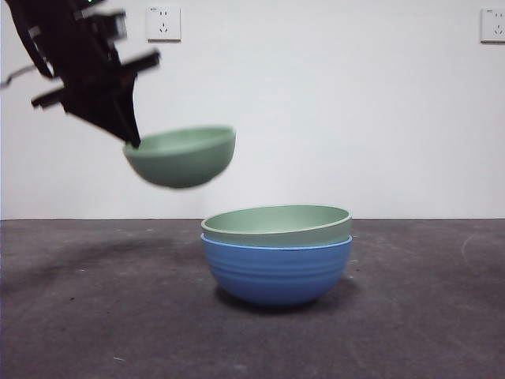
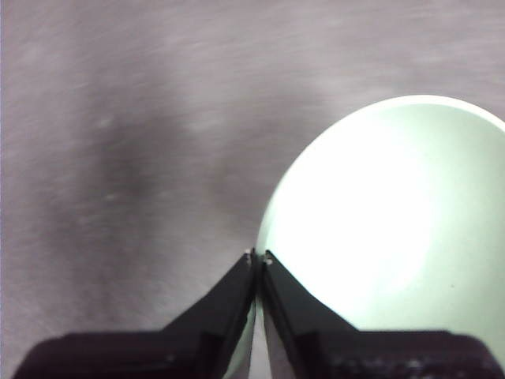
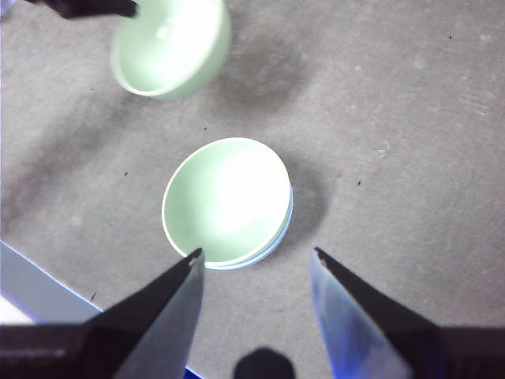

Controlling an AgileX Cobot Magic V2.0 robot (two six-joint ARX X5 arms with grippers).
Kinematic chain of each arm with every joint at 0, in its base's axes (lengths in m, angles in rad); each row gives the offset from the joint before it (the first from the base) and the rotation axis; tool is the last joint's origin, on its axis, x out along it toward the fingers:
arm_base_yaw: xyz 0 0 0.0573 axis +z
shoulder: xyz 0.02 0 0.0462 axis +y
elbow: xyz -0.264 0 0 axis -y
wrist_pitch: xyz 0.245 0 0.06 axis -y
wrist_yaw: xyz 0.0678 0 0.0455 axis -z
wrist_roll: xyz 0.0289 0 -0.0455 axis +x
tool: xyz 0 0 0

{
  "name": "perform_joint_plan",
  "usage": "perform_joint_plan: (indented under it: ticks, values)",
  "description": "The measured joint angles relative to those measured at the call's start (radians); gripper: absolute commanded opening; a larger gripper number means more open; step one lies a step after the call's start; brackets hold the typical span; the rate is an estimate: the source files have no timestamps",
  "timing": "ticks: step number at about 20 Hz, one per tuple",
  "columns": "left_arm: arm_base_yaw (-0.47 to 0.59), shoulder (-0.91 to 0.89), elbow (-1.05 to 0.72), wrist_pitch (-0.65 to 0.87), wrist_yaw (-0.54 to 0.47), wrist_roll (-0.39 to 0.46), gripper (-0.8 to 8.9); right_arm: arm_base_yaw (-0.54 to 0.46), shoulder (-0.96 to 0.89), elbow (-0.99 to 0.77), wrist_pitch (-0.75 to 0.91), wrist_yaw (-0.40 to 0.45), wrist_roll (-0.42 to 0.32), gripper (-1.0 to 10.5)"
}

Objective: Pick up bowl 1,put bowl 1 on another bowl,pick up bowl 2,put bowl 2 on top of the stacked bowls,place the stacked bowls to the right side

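Observation:
A blue ribbed bowl [image 1: 276,272] stands on the table with one pale green bowl [image 1: 277,223] nested in it; the right wrist view shows this pair from above as the green bowl [image 3: 226,199] with a thin blue edge. A second pale green bowl [image 1: 181,156] hangs in the air to the upper left of the pair, slightly tilted. My left gripper [image 2: 257,258] is shut on its rim, with the bowl's bright inside [image 2: 387,229] beside the jaws. My right gripper [image 3: 256,254] is open high above the stacked pair, holding nothing.
The dark grey table [image 1: 95,316] runs across the whole front view. A white wall with two power sockets [image 1: 163,23] stands behind. A pale strip [image 3: 31,288] shows at one corner of the right wrist view.

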Motion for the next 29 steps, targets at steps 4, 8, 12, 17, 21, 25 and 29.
perform_joint_plan:
  ticks: [4,8,12,17,21,25,29]
  values:
    - [-0.083,-0.079,0.0,-0.103,0.009,0.041,-0.08,0.0,0.0,0.0,0.0,0.0,0.0,2.2]
    - [-0.223,-0.08,0.0,-0.114,0.008,0.055,-0.08,0.0,0.0,0.0,0.0,0.0,0.004,2.2]
    - [-0.333,-0.01,0.0,-0.101,-0.069,0.066,-0.08,0.0,0.0,0.0,0.0,0.0,0.008,2.2]
    - [-0.364,0.098,0.0,-0.062,-0.101,0.068,-0.08,0.0,0.0,0.0,0.0,0.0,0.008,2.2]
    - [-0.368,0.163,0.0,-0.063,-0.1,0.068,-0.08,0.0,0.0,0.0,0.0,0.0,0.008,2.3]
    - [-0.372,0.169,0.0,-0.057,-0.099,0.066,1.07,0.0,0.0,0.0,0.0,0.0,0.008,2.3]
    - [-0.376,0.169,0.0,-0.089,-0.091,0.058,3.53,0.0,0.0,0.0,0.0,0.0,0.008,2.3]
